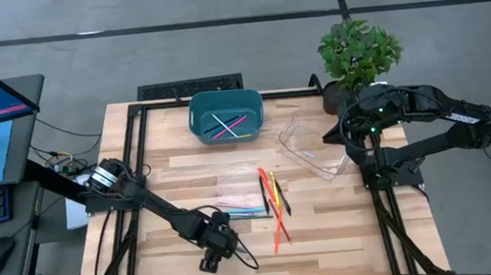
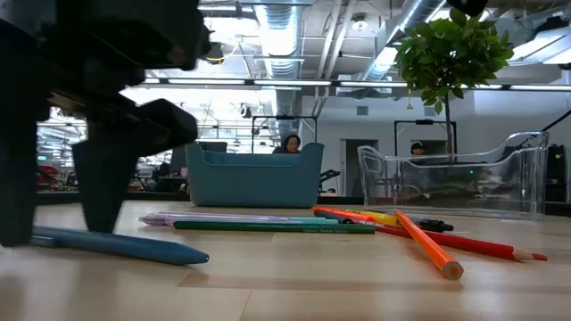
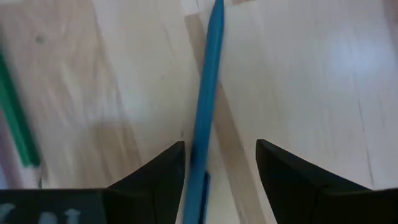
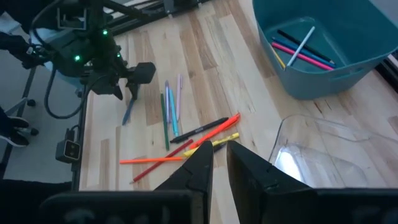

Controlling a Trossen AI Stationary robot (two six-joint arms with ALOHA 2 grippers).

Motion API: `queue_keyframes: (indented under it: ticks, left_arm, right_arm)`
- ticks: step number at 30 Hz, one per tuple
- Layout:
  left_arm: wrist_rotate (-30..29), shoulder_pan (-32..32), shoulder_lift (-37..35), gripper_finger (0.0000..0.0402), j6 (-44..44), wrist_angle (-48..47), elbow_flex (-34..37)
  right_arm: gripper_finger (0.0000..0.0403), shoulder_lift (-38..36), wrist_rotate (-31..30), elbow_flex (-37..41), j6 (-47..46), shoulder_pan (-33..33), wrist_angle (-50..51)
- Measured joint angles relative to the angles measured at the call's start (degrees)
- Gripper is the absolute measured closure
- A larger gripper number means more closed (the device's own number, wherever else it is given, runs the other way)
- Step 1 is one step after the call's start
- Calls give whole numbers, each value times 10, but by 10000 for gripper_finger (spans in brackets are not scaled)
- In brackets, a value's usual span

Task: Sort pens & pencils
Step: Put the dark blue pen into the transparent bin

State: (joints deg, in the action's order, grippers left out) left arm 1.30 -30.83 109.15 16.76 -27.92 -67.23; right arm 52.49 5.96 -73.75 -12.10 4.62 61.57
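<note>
Wooden table (image 1: 178,173), seen from above: teal bin (image 1: 226,117) at the far edge with several pens already in it; clear tray (image 1: 312,145) just right of it, looks empty. Loose pens and pencils (image 1: 272,201) lie mid-table: a red/orange/yellow/black cluster, plus a green, teal and pale pink group (image 1: 238,212) just left of it.

Right arm parked at the table's right side, above the clear tray. Right gripper (image 4: 219,163) has its fingers nearly pressed together, a narrow slit between them, holding nothing.

Left arm reaches to the near-left part of the table. Left gripper (image 3: 221,163) points down over a single blue pen (image 3: 207,106), apart from the rest.

Step in hand (judgement): pickup of the blue pen, grasp not yet made. Sorting is partly done; most sticks remain on the table.

Pen versus fingers: the fingers (image 3: 155,177) are spread, one on each side of the pen. The pen lies flat on the wood, running lengthwise through the gap, closer to one finger than the other. No contact visible.

Next move (judgement): lower if needed, close evenly on the barrel, lift, carry to a container.
</note>
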Motion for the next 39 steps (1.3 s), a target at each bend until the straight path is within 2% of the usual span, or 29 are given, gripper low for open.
queue_keyframes:
  ticks: [4,7,18,25,30,34,39]
  left_arm:
    - [-9,0,15,216,-8,-21,-17]
    - [-13,0,15,233,-2,-53,-18]
    - [20,15,14,386,-15,-64,-10]
    - [35,25,5,386,25,-60,-7]
    - [37,46,-45,394,84,-76,-4]
    - [-4,72,-110,389,108,-78,-5]
    - [-113,123,-209,386,124,-71,-19]
  right_arm:
    - [333,0,0,0,0,0,6]
    - [333,0,0,0,0,0,7]
    - [333,0,0,0,-14,0,8]
    - [333,0,0,0,-14,0,3]
    - [333,0,0,0,-14,0,-13]
    - [333,0,0,0,-11,0,-29]
    - [333,2,2,0,-10,0,-90]
